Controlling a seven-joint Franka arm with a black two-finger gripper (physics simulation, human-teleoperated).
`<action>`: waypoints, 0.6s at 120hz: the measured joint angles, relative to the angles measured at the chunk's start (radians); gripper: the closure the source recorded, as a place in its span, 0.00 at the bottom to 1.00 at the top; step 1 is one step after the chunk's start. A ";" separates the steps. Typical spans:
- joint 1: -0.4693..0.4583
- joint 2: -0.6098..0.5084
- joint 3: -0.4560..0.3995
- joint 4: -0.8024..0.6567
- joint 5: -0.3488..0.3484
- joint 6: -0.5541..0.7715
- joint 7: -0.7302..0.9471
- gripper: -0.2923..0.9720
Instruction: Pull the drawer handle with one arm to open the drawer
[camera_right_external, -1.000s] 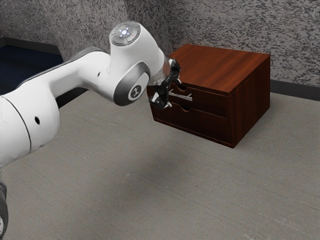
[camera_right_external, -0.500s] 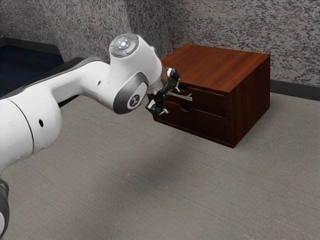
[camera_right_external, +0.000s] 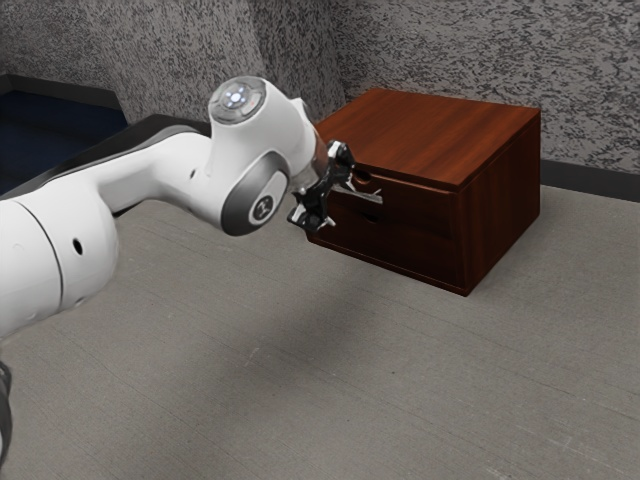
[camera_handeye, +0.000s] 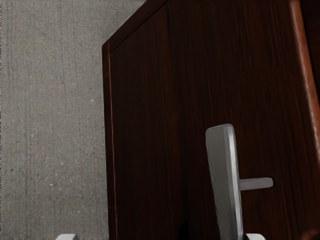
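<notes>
A dark red-brown wooden cabinet (camera_right_external: 440, 150) with two drawers stands on the floor toward the exterior view's right. The upper drawer (camera_right_external: 410, 205) carries a grey bar handle (camera_right_external: 366, 193), seen close in the wrist view as a grey bar (camera_handeye: 223, 182) on a short post against the dark drawer front (camera_handeye: 165, 125). My black gripper (camera_right_external: 328, 190) is at the handle's near end, open, its fingers spread wide above and below the bar. Two pale fingertips (camera_handeye: 66, 236) peek in at the wrist view's edge, the handle close to one of them. I cannot tell whether the drawer has slid out.
The lower drawer (camera_right_external: 390, 245) sits under the upper one. Grey carpet-like floor (camera_right_external: 350, 370) spreads in front of the cabinet. A speckled wall (camera_right_external: 480, 50) stands behind, with a dark blue area (camera_right_external: 50, 120) at the exterior view's far left.
My hand has drawn a little toward the exterior view's left and the forearm has swung lower. The fingers stay spread at the handle. The handle has hardly shifted.
</notes>
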 joint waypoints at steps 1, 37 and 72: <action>0.000 -0.001 0.000 0.000 -0.001 0.000 0.001 0.45; 0.010 -0.032 -0.001 -0.038 -0.093 -0.022 0.019 0.50; 0.012 -0.057 0.004 -0.043 -0.157 -0.096 0.030 0.57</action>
